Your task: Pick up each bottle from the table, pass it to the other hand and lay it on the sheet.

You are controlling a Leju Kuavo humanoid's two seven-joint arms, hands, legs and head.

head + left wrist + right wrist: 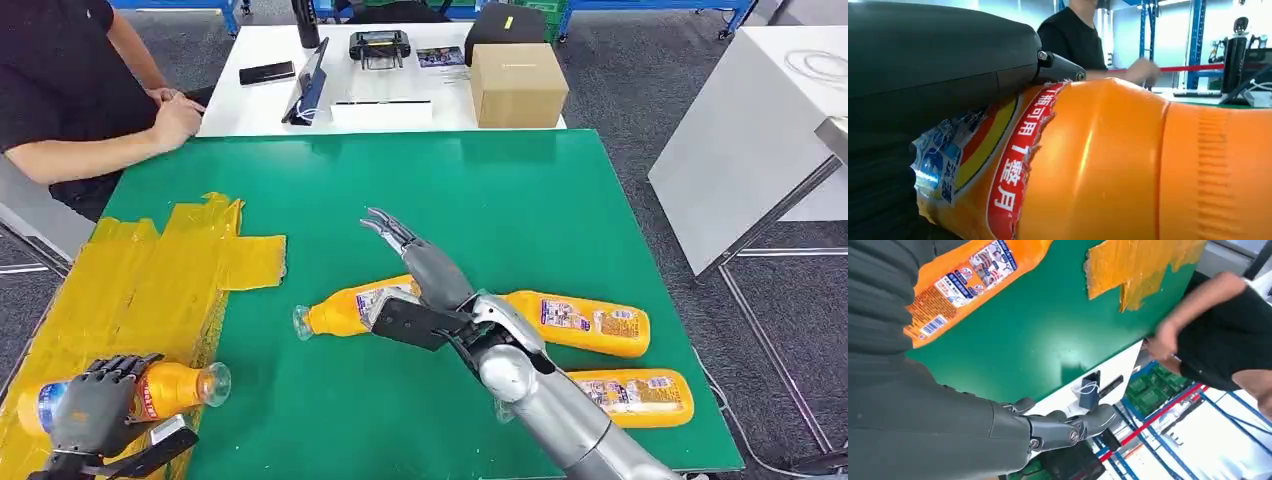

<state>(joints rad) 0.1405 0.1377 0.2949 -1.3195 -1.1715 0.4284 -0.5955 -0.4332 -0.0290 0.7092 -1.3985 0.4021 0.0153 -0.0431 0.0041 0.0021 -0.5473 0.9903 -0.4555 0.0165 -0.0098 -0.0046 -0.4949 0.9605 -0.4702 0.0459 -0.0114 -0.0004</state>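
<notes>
At the near left, my left hand (85, 410) grips an orange bottle (175, 388) lying on its side over the yellow sheet (150, 280), its mouth pointing right. The left wrist view has that bottle (1108, 165) pressed against the hand (923, 65). My right hand (420, 270) is open, fingers stretched out above a second orange bottle (345, 308) lying mid-table; I cannot tell whether it touches the bottle. In the right wrist view, this bottle (963, 280) lies beside the hand (1068, 427), with nothing between the fingers. Two more orange bottles (585, 322) (635, 395) lie to the right.
The green table (520, 200) is bare at the back. A person (60, 90) sits at its far left corner, hands together beside the white table (250, 110) behind. That table holds a cardboard box (518, 85) and small devices. Another white table (740, 130) stands at right.
</notes>
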